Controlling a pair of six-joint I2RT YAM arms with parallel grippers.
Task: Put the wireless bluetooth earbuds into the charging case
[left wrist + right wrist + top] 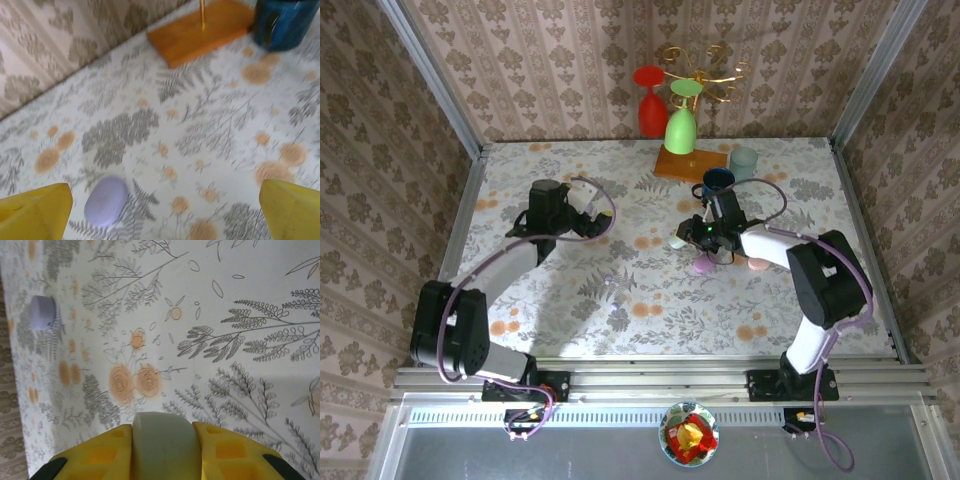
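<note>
Your top view looks down from above the near edge over the whole floral table [650,300] to the back wall [620,70]. The left wrist camera rides fairly high, facing across to the wooden base [200,30] and blue cup [285,22]. The right one stares down at a slant, very close to the tabletop (both wrist views catch the lilac case [106,201]).

- The left arm [505,265] is reaching forward, the left gripper [165,215] holding its yellow fingers [35,210] spread wide apart.
- The right arm [790,255] is bending inward, the right gripper [161,432] pinching a pale rounded case [161,450] between its tips.
</note>
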